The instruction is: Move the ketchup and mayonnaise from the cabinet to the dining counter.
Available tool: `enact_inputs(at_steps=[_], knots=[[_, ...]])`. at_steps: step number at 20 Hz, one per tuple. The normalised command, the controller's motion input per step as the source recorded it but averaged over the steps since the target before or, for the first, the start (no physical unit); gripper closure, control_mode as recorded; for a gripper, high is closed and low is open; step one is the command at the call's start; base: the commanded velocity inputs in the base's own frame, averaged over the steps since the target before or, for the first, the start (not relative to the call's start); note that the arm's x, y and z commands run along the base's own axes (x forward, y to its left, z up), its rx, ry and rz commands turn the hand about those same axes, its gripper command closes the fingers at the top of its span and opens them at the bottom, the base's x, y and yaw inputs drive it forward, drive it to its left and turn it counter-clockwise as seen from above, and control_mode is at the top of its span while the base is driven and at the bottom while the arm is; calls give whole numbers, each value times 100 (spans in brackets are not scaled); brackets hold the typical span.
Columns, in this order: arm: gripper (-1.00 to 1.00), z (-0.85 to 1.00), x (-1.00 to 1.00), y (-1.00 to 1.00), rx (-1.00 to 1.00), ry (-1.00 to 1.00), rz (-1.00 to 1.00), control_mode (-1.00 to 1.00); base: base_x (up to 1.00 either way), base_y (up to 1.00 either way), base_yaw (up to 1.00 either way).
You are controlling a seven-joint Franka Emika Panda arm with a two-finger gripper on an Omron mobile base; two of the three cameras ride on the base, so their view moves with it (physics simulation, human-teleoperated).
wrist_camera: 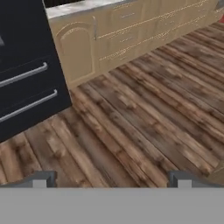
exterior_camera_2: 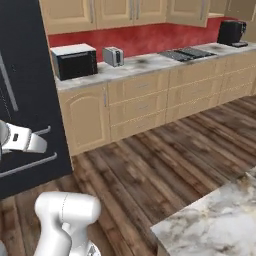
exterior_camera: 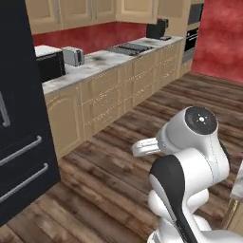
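While spread wide over bare floor, tool (wrist_camera: 112, 180) empty, one cabinet (exterior_camera_2: 120, 12) door open above the worktop (exterior_camera_2: 150, 62)

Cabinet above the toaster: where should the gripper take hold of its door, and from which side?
Probably the silver bar handle at the door's edge, approached from the front with a finger on either side. The bar runs vertically, and the cabinet door itself is flat, with nothing else to grip.

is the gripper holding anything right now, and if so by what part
Nothing is held. In the hand view the gripper is open, its two fingertips wide apart with only the wooden floor between them.
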Motion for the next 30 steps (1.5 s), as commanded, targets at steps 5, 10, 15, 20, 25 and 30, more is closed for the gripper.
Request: enact_inputs(at_steps=[5, 10, 15, 20, 25, 30], knots=[[-100, 0, 0, 0, 0, 0, 0, 100, 43, 35, -65], [-100, 0, 0, 0, 0, 0, 0, 100, 44, 35, -65], [-100, 0, 0, 0, 0, 0, 0, 100, 52, 35, -58], [-100, 0, 0, 0, 0, 0, 0, 100, 58, 36, -52], [-100, 0, 0, 0, 0, 0, 0, 100, 62, 37, -48], [-100, 0, 0, 0, 0, 0, 0, 100, 81, 33, -25]])
